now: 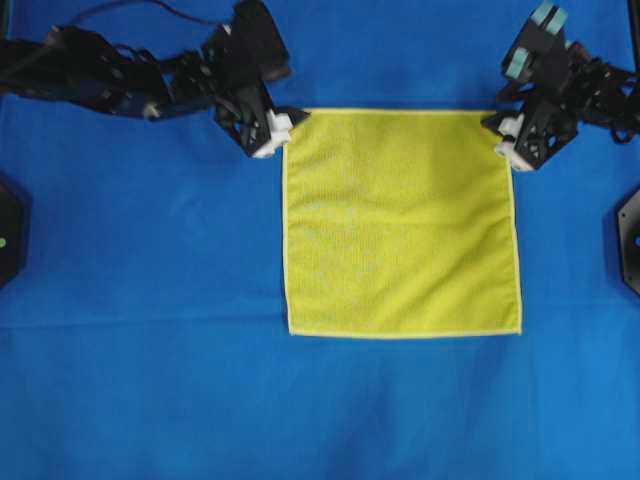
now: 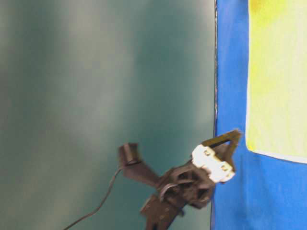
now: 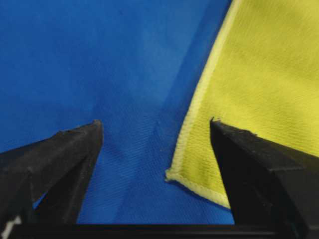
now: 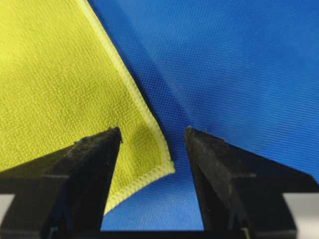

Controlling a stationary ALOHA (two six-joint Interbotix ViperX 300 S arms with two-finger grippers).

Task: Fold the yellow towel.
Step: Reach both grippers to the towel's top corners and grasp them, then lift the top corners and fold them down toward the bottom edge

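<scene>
The yellow towel lay flat on the blue desk, centre-right of the overhead frame, while my left claw and right claw stood open at its two upper corners, gripping nothing.

Yellow towel: matt woven cloth of fine, slightly nubbly texture, edged with a paler stitched hem. Blue table cover: matt fabric, finer and smoother weave. Left gripper and right gripper: matt black plastic fingers, rough-edged.
</scene>
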